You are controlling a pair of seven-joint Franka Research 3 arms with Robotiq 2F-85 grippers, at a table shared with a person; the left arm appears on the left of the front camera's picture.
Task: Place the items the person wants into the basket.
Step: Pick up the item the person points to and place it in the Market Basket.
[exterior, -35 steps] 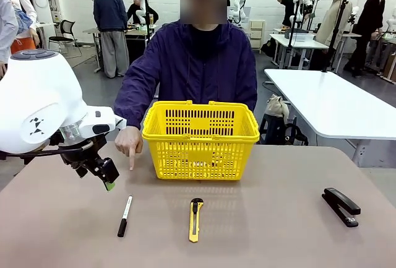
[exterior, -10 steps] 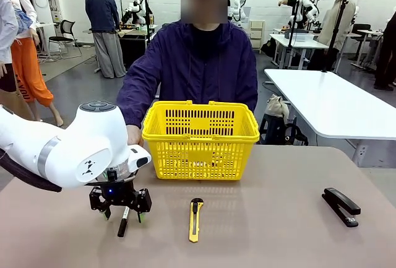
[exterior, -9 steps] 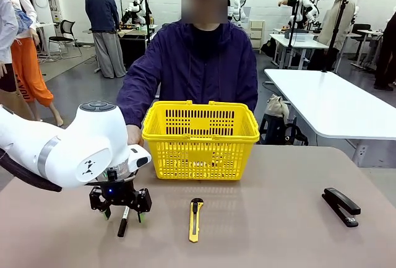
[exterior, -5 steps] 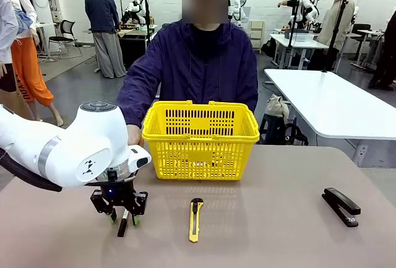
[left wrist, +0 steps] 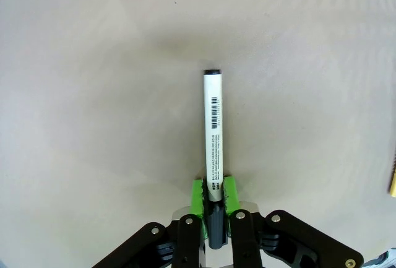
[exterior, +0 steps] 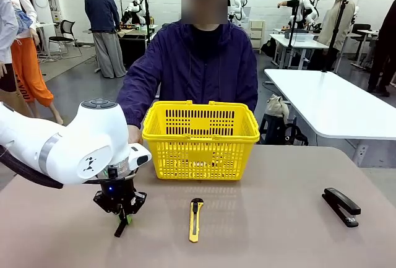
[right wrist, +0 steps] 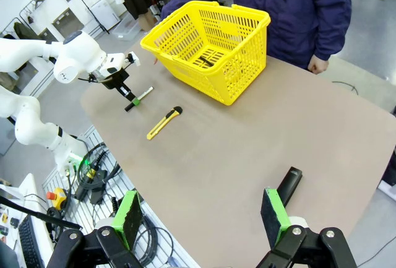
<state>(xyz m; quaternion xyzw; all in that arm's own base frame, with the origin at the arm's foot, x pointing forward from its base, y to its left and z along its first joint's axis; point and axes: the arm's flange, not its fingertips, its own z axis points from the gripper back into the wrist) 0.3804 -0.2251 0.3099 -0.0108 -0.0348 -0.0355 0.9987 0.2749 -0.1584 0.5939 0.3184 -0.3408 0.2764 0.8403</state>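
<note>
We take the basket [exterior: 200,139] as our landmark; it stands on the bench [exterior: 278,218] just in front of the person [exterior: 189,73]. Left of the basket and nearer the robot, the left gripper [left wrist: 213,194] has its fingers [left wrist: 197,197] clamped on the marker [left wrist: 213,129] near its black cap, white barrel lying on the bench. A utility knife [exterior: 195,219] lies nearer the robot than the basket. The right gripper [right wrist: 201,212] hangs with fingers wide apart, holding nothing, over the stapler [right wrist: 288,184].

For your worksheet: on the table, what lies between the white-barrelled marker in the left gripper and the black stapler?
The yellow utility knife lies between the white-barrelled marker and the black stapler, seen in the front view.
</note>
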